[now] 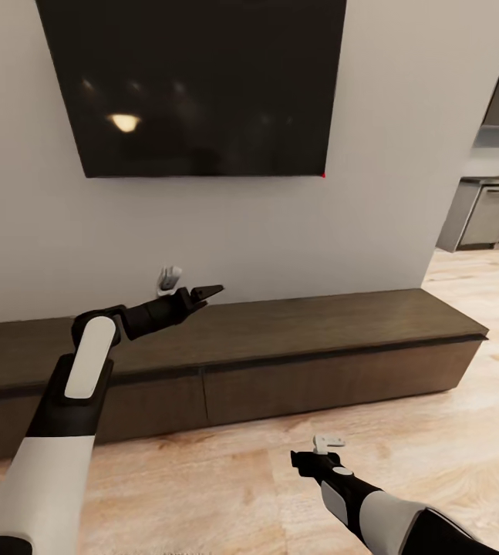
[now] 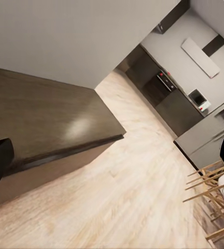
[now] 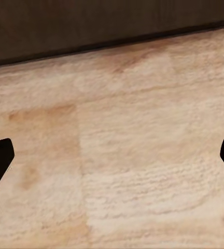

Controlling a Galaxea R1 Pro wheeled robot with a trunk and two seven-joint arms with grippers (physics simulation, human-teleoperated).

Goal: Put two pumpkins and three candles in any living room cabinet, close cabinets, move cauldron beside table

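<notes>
A long, low dark-brown cabinet (image 1: 318, 324) runs along the white wall, its flat front panels shut and its top bare. My left gripper (image 1: 203, 297) hovers open over the cabinet's top near the middle, holding nothing. The left wrist view looks along the cabinet top (image 2: 39, 119) toward its far end, with the left gripper's (image 2: 112, 161) fingertips wide apart. My right gripper (image 1: 301, 461) hangs low over the wood floor in front of the cabinet, open and empty. The right wrist view shows the cabinet's front (image 3: 91, 26) beyond bare planks. Pumpkins, candles, cauldron and table are out of view.
A large dark TV (image 1: 195, 85) hangs on the wall above the cabinet. Light wood floor (image 1: 226, 478) stretches in front. To the right, past the wall's end, is a grey kitchen (image 1: 496, 208). Wooden chairs (image 2: 215, 192) stand beyond the cabinet's end.
</notes>
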